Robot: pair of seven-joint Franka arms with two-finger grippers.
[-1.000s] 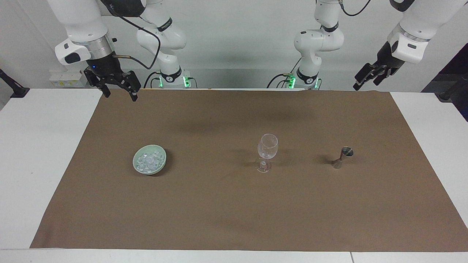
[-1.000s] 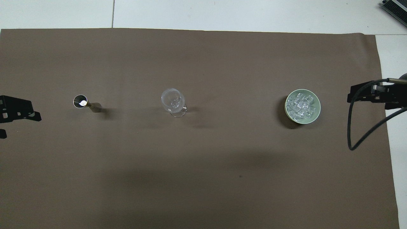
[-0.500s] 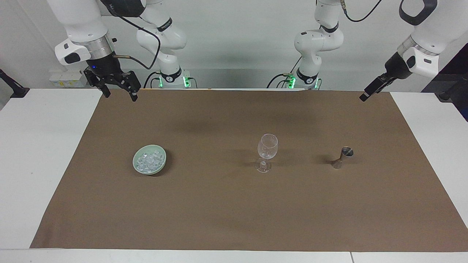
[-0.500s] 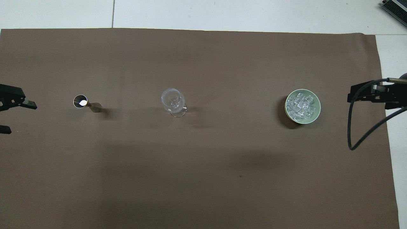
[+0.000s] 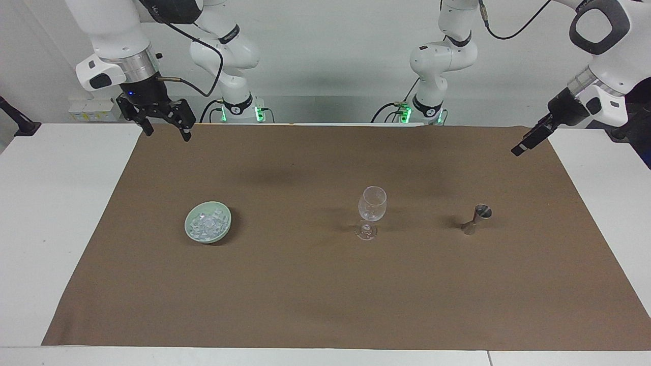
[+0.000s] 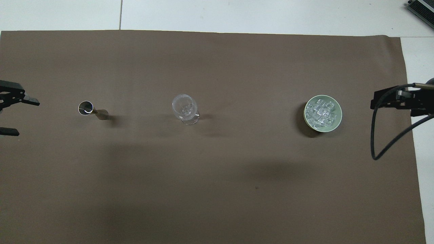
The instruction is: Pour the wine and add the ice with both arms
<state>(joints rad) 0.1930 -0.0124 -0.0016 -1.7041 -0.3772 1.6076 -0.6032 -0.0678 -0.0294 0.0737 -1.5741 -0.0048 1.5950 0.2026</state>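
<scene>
A white table [image 5: 56, 203] carries a brown cloth [image 5: 325, 295] with 3 things in a row across its middle, well apart from one another. Toward the right arm's end sits a pale green bowl [image 5: 225, 227] holding the ice [image 5: 206, 225], a heap of small clear cubes; their number is hard to make out. In the middle stands a clear stemmed glass [image 5: 372, 204], upright, so transparent that its rim and foot are faint. Toward the left arm's end stands a small metal measuring cup [image 5: 477, 217] shaped like an hourglass; what is in it cannot be told. 2 white arms come in at the robots' end of the table. The right gripper [image 5: 164, 128] hangs in the air over the cloth's edge at its own end, its 2 fingers apart and holding nothing; from above only part of it and a looping black cable [image 6: 390, 135] show at the picture's edge. The left gripper [image 5: 529, 140] hangs over the cloth's edge at its own end; from the front it shows edge-on as one dark bar, but from above [image 6: 12, 115], cut off by the picture's edge, its 2 fingers stand apart with nothing between them.
</scene>
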